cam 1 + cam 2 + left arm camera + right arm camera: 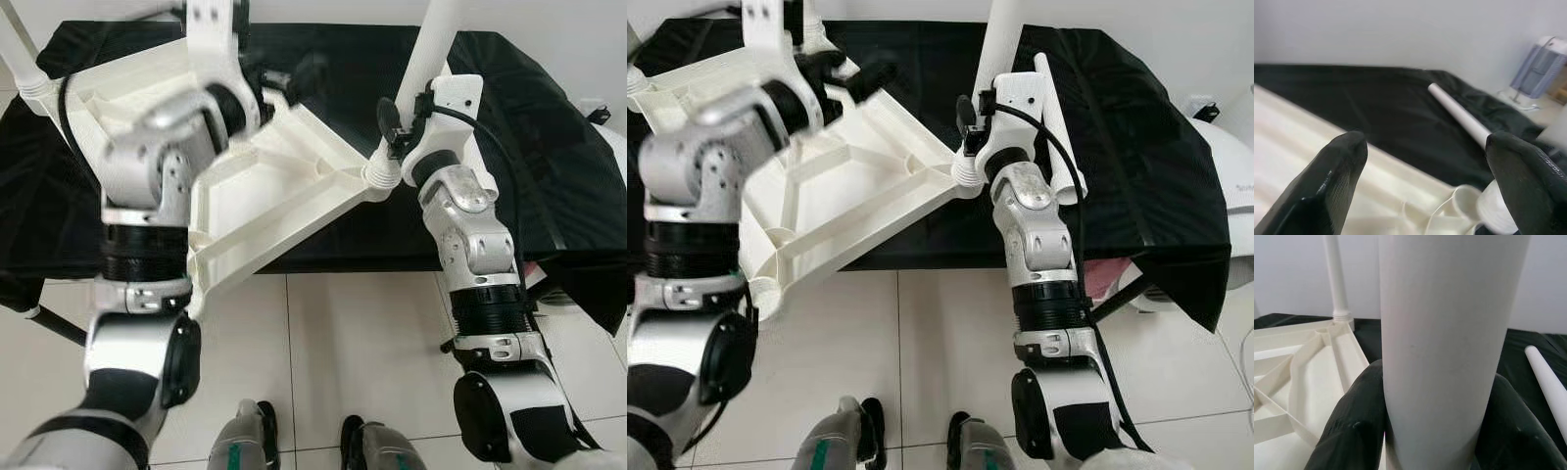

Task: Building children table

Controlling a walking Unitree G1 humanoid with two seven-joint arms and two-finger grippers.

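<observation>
Black cloth [323,59] covers the worktop; right gripper [1425,431] clamps an upright leg [431,39] at centre, left gripper [1425,186] spread; misaligned, it may cross-thread in the tabletop [284,186].

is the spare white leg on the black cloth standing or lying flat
Lying flat: the spare leg rests lengthwise on the black cloth, apart from the tabletop.

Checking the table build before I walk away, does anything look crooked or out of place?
The upturned tabletop hangs off the black-covered surface's front edge, over the floor. One loose table leg lies unattached on the cloth.
</observation>
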